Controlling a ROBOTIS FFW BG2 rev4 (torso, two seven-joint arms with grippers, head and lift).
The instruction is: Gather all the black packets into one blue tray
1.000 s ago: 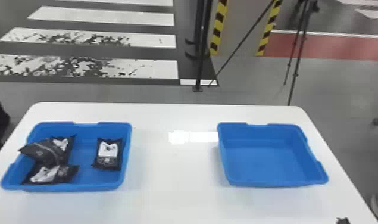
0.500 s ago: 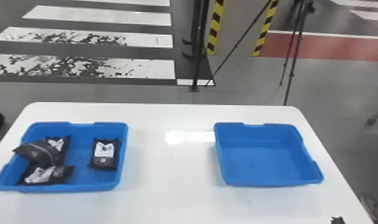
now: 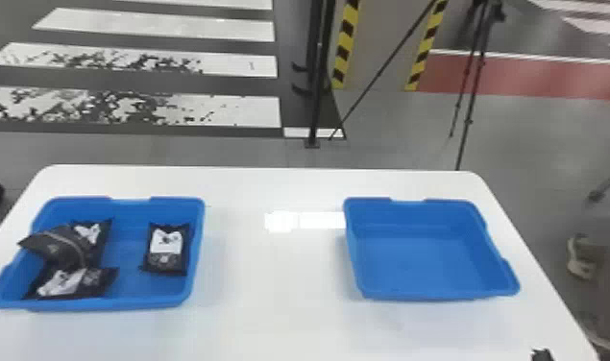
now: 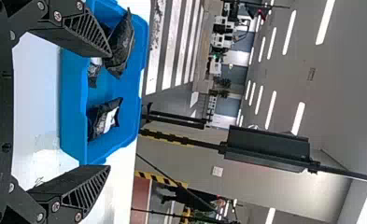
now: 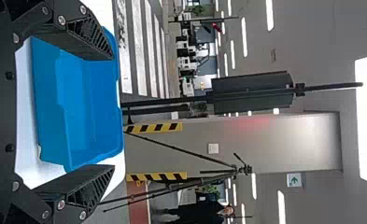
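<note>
While nothing is being gripped on either side, the left tool (image 4: pixel 109 111) and the right tool (image 5: pixel 114 112) are being held wide open by the white counter (image 3: pixel 274 297), presumably so that room is being left around both trays. In the left tray (image 3: pixel 126 303), the nearest black packet (image 3: pixel 73 283) is being laid along the near wall, its pale label being turned upward. Just behind it, a heaped packet (image 3: pixel 61 247) is being propped at a slant, one corner being carried over the side wall, probably because the floor there is being crowded; whether a further packet is being covered cannot be told. Toward the other side wall, a lone packet (image 3: pixel 166 252) is being supported flat, apart from the heap. No packet is being held in the right tray (image 3: pixel 414 261), its bare floor being shown. Since every visible packet is being contained by the left tray, the gathering is being judged complete, and no further transfer is being called for; with a jolt, though, the overhanging corner might be being drawn outward. Farther off, a black stand (image 3: pixel 315 96) is being borne upright on the floor, near a striped crossing (image 3: pixel 236 110).
</note>
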